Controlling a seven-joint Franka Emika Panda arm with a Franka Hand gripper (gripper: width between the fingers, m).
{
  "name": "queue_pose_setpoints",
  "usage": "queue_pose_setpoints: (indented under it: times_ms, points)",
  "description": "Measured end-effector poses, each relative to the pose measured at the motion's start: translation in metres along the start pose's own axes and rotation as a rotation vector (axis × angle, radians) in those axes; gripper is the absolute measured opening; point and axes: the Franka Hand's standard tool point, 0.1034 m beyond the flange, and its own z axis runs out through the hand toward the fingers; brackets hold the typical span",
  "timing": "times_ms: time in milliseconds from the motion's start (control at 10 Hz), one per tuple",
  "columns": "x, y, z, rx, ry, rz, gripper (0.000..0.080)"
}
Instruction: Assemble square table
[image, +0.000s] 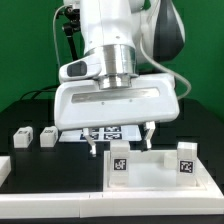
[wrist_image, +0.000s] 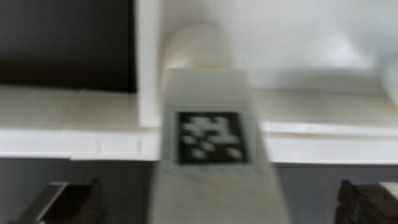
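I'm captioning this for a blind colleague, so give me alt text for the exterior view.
A white robot arm's open tool hangs over an upright tagged leg on the white square tabletop, where a second leg also stands. Two loose legs lie on the black table toward the exterior view's left; the marker board lies behind the tabletop.

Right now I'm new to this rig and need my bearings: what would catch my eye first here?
The large white gripper fills the middle of the exterior view, jaws open above a tagged leg standing on the square tabletop. A second tagged leg stands toward the exterior view's right; two more legs sit on the dark table at its left.
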Motion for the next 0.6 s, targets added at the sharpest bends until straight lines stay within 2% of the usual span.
queue_pose_setpoints:
  times_ms: [200,400,500,600]
  points:
    - [0.0,-0.002,0.003,0.007,-0.015,0.036,0.0648]
    - [-0.004,-0.002,0.007,0.05,-0.153,0.043,0.0648]
    - [-0.01,-0.003,0.006,0.084,-0.27,0.045,0.0648]
    - [-0.008,0.004,0.006,0.099,-0.327,0.053,0.0648]
